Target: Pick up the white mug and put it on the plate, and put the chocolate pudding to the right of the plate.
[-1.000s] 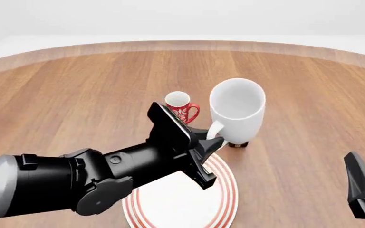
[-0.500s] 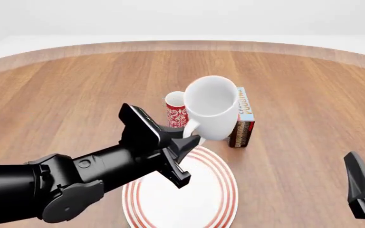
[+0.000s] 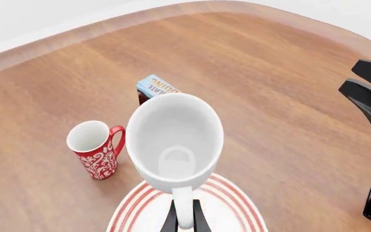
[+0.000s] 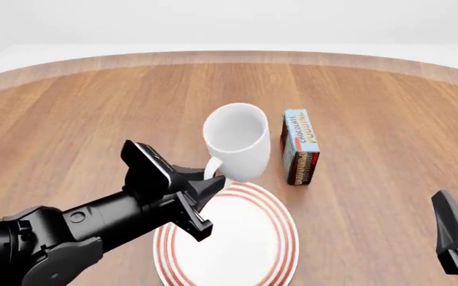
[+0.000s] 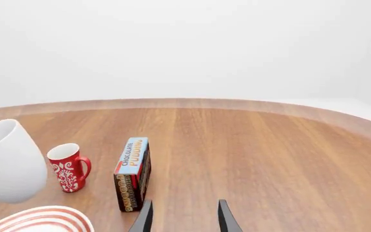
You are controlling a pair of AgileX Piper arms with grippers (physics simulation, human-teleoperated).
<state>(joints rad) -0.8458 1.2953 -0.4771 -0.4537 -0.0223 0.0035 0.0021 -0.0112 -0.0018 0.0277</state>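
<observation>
Right gripper [image 4: 455,241] parked at near right edge, holding nothing; fingers well apart in right wrist view. Left gripper [image 4: 205,193] clamped on handle of mug [image 4: 236,141], mug airborne, mouth tilted toward camera, hanging over far rim of plate [image 4: 281,238]. Not yet over plate centre, not set down. Pudding [image 4: 299,145] on edge on table just beyond plate, right of mug, well apart from both grippers. Red mug [image 3: 93,148] upright beside it, on the far side of mug.

Handling guess: mug glossy, rigid, breakable; handle-only grip lets it swing, so lower slow and level. Pudding light, stiff carton; pinch across narrow faces, right arm nearer.
</observation>
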